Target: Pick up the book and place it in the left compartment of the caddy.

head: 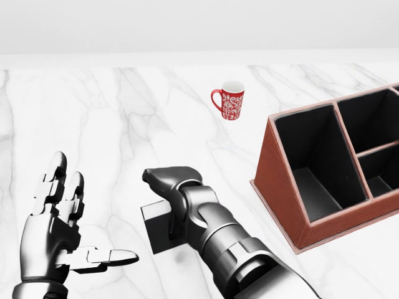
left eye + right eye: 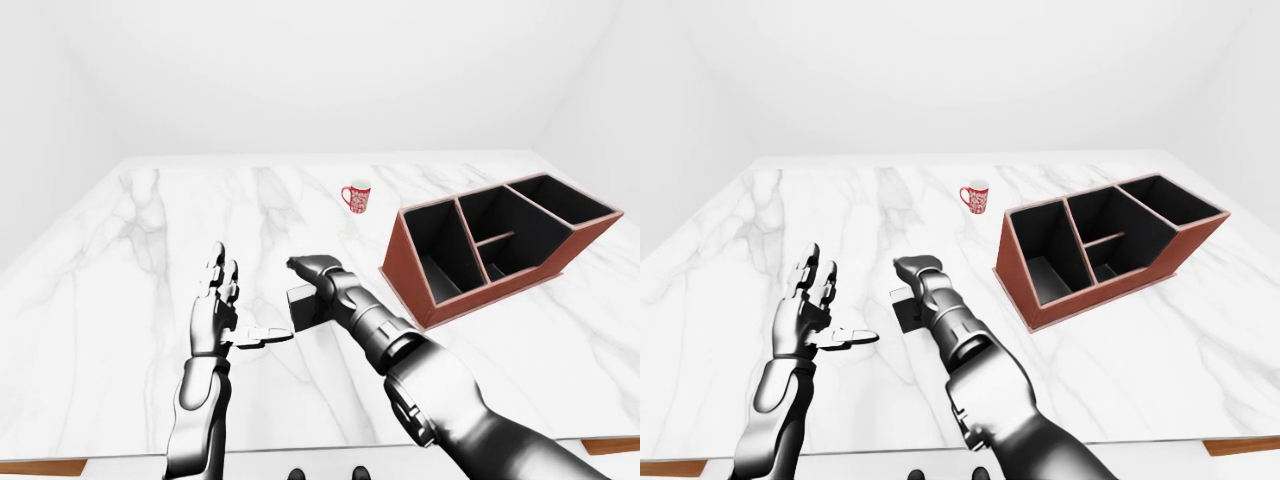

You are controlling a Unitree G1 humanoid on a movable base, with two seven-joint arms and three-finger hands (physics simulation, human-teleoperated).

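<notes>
The black book [image 1: 154, 229] stands upright on the white marble table [image 1: 112, 118], low in the head view. My right hand [image 1: 163, 184] hovers over the book's upper edge with its fingers bent downward. The knuckles hide the fingertips, so I cannot see whether they touch the book. My left hand [image 1: 73, 225] is open to the left of the book, palm turned toward it and thumb pointing right, apart from it. The red-brown caddy [image 1: 278, 187] with black compartments stands at the right. Its left compartment [image 1: 312, 171] holds nothing.
A red and white patterned mug [image 1: 229, 101] stands alone above the book, left of the caddy's top end. The table's near edge [image 2: 300, 445] shows at the bottom of the left-eye view. A plain white wall lies beyond the table.
</notes>
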